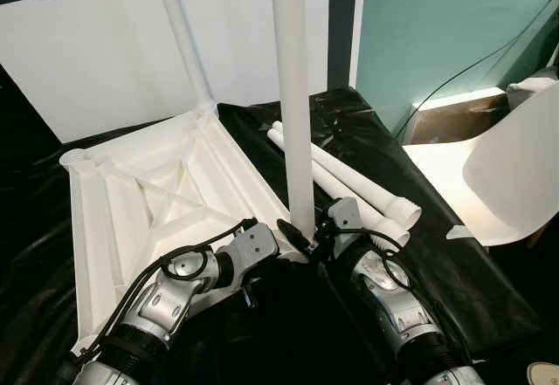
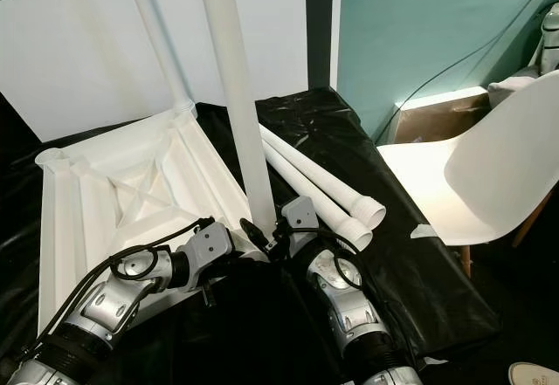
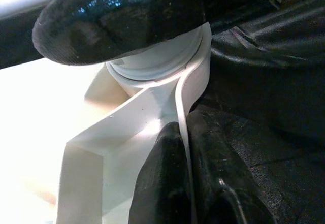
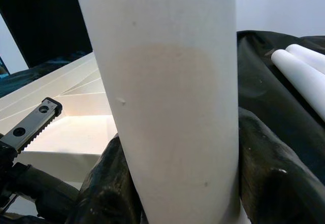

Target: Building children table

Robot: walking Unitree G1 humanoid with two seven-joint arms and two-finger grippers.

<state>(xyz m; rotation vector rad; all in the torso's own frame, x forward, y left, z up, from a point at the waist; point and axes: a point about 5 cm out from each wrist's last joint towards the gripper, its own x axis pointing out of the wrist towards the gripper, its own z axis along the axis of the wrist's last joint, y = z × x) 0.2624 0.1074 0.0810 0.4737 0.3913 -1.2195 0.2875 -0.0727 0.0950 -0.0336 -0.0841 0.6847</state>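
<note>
A white table top lies upside down on a black sheet. One white leg stands in its far corner socket. A second leg stands upright at the near right corner. My right gripper is shut on the base of this leg; in the right wrist view the leg sits between both fingers. My left gripper is shut on the table top's rim beside that corner socket, its fingers pinching the thin wall. Two loose legs lie on the sheet to the right.
The black sheet covers the work surface, whose edge drops off at right. A white chair stands close at the right. A teal wall with a hanging cable and a white panel rise behind.
</note>
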